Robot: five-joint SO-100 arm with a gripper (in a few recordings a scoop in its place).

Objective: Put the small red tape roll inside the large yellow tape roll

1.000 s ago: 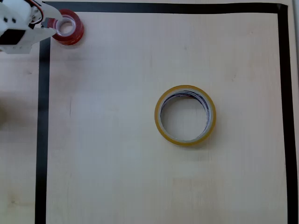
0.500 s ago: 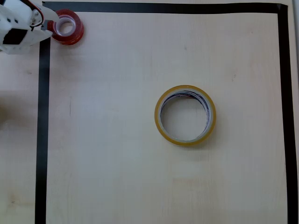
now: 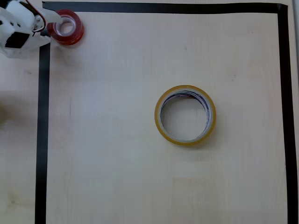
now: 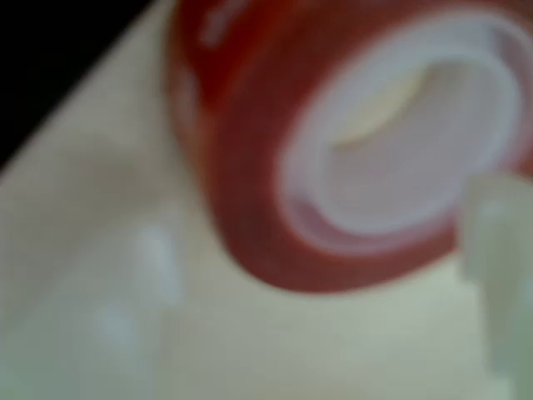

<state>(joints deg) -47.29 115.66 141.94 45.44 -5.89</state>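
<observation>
— Across the whole overhead view, what lies under you?

— Pale wood-grain table [image 3: 117, 163], smooth and matte, with black tape lines [image 3: 43, 140] framing it along the top, left and right. Nothing of the room past the table's edges can be made out.

— Biggest thing on it?

— That's the yellow roll [image 3: 185, 115], a thin-walled ring lying flat near the middle, glossy tan outside, whitish core inside, bare wood showing through its wide hole. It sits well apart from me.

— And the red roll?

— Flat in the top-left corner of the frame [image 3: 67, 27], just inside the black lines, about half the yellow one's width, shiny red band around a whitish core.

— Where is your gripper?

— My white gripper [image 3: 46, 25] comes in from the top-left edge, its tip at the red roll's left side. From above I cannot tell whether the fingers are apart or together.

— Does the wrist view help?

— It's blurred. The red roll [image 4: 333, 142] looms close, white marks on its band, and a pale fingertip [image 4: 500, 267] shows at the right edge, just beside its rim. Contact is unclear.
</observation>
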